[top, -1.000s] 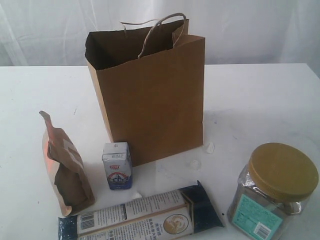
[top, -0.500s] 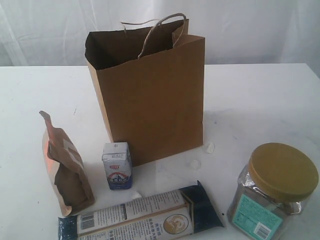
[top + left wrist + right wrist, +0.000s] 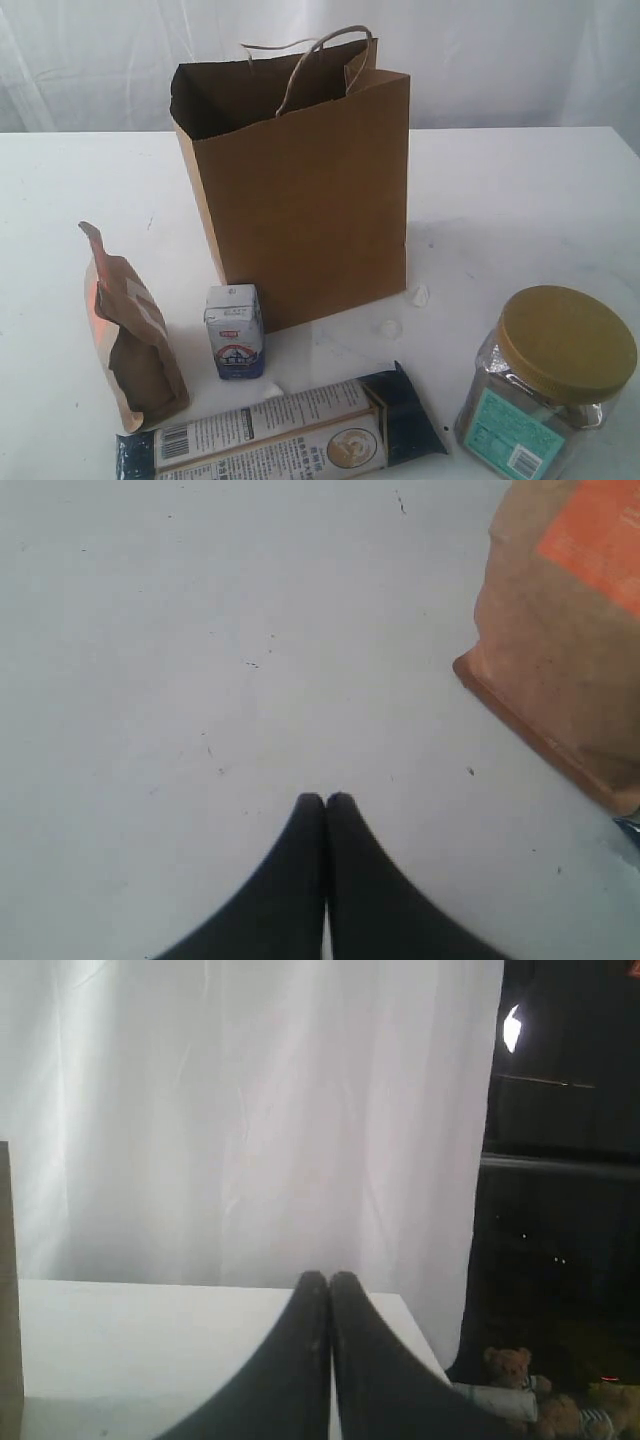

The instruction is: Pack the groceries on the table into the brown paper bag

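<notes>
The brown paper bag (image 3: 300, 190) stands open and upright in the middle of the table (image 3: 520, 200). In front of it are a brown pouch (image 3: 135, 335), a small white-blue carton (image 3: 235, 332), a long blue-white packet (image 3: 280, 435) lying flat, and a big gold-lidded clear jar (image 3: 545, 385). Neither arm shows in the exterior view. My left gripper (image 3: 326, 798) is shut over bare tabletop, with the brown pouch (image 3: 565, 640) off to one side. My right gripper (image 3: 328, 1278) is shut and empty, facing the curtain across the table (image 3: 150, 1350).
Two tiny white scraps (image 3: 405, 310) lie by the bag's front corner. A white curtain (image 3: 500, 60) hangs behind the table. In the right wrist view a dark room with a teddy bear (image 3: 510, 1368) lies past the table's edge, and a sliver of the bag (image 3: 8, 1290) shows.
</notes>
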Robot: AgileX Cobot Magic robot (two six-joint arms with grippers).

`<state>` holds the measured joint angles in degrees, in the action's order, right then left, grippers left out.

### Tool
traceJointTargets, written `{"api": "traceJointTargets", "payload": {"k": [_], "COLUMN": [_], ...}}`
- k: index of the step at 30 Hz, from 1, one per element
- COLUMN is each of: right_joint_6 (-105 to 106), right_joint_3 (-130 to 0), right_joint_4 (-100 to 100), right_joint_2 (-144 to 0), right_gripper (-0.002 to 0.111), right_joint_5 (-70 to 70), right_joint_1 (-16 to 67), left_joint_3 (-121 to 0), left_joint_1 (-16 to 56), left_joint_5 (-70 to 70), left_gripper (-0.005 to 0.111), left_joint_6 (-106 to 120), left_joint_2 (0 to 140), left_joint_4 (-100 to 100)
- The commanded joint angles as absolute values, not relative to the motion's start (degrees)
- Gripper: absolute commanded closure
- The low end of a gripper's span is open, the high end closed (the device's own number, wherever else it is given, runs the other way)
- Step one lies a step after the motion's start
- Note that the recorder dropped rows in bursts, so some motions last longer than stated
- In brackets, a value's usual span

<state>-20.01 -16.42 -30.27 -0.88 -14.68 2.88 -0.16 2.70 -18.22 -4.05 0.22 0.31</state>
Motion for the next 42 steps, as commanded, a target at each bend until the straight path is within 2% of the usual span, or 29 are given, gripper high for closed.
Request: {"api": "traceJointTargets", "payload": {"k": [1, 12, 22, 28, 33, 35, 39, 40, 42], "right_joint_6": [-19.49, -19.49, -19.49, -19.49, -19.49, -19.49, -19.49, -19.49, -19.49], "right_joint_3": [-12.05, -0.14, 0.00, 0.00, 0.00, 0.00, 0.00, 0.00, 0.00], "right_joint_4": [-30.16, -22.31, -22.08, -22.08, -22.08, -22.08, -22.08, -22.08, -22.08], "right_joint_2": [-0.49, -0.49, -0.49, -0.49, -0.49, -0.49, -0.49, -0.49, -0.49], "right_gripper": [0.108, 0.108, 0.108, 0.108, 0.108, 0.108, 0.108, 0.108, 0.108], "right_joint_5": [-13.33, -17.56, -20.17, -20.17, -20.17, -20.17, -20.17, -20.17, -20.17], "right_joint_1": [2.91, 2.91, 2.91, 2.91, 2.91, 2.91, 2.91, 2.91, 2.91], "left_joint_3": [0.00, 0.00, 0.00, 0.00, 0.00, 0.00, 0.00, -0.84, -3.50], "left_joint_1": [3.12, 3.12, 3.12, 3.12, 3.12, 3.12, 3.12, 3.12, 3.12], "left_joint_5": [-20.01, -20.01, -17.81, 0.00, 2.84, 11.74, 40.39, 42.91, 39.05], "left_gripper": [0.107, 0.107, 0.107, 0.107, 0.107, 0.107, 0.107, 0.107, 0.107], "left_joint_6": [-4.10, -4.10, -4.44, -12.71, -12.66, -12.66, -9.59, -6.96, -1.61], "left_joint_2": [0.00, 0.00, 0.00, 0.00, 0.00, 0.00, 0.00, 0.09, 1.15], "left_joint_4": [0.49, 0.49, 0.00, -24.79, -25.74, -25.47, -25.73, -26.65, -28.10]}}
